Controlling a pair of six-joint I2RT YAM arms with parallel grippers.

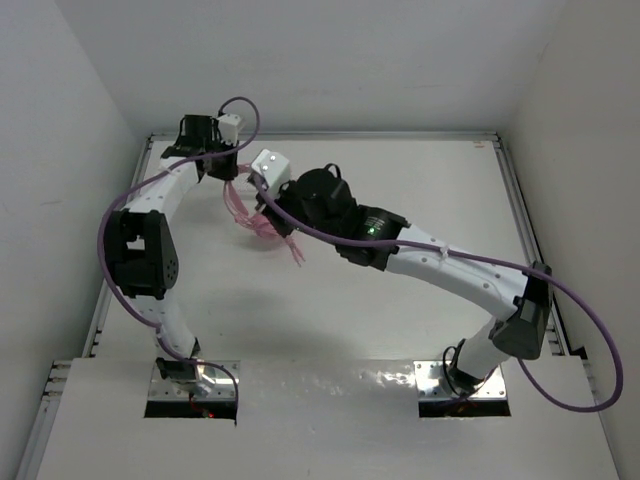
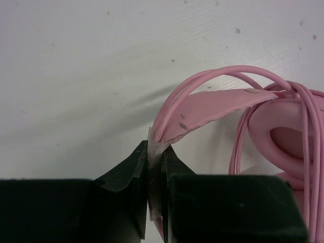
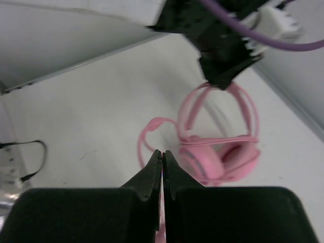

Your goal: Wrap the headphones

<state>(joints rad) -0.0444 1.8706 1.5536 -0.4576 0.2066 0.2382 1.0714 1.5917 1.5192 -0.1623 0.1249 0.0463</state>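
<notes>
Bench (image 1: 440,180) room lies open to the right and front, while the back wall (image 1: 330,60) stands close. Headphones (image 3: 217,152) hang near the back left corner, headband up and earcups down, long axis upright. Left gripper (image 2: 154,169), nearly closed, pinches the headband's top. Right gripper (image 3: 161,158) is closed, with pink cable (image 3: 154,121) showing between its fingers.

Part of the headphones (image 1: 262,224) out of sight under the right arm (image 1: 440,262).
</notes>
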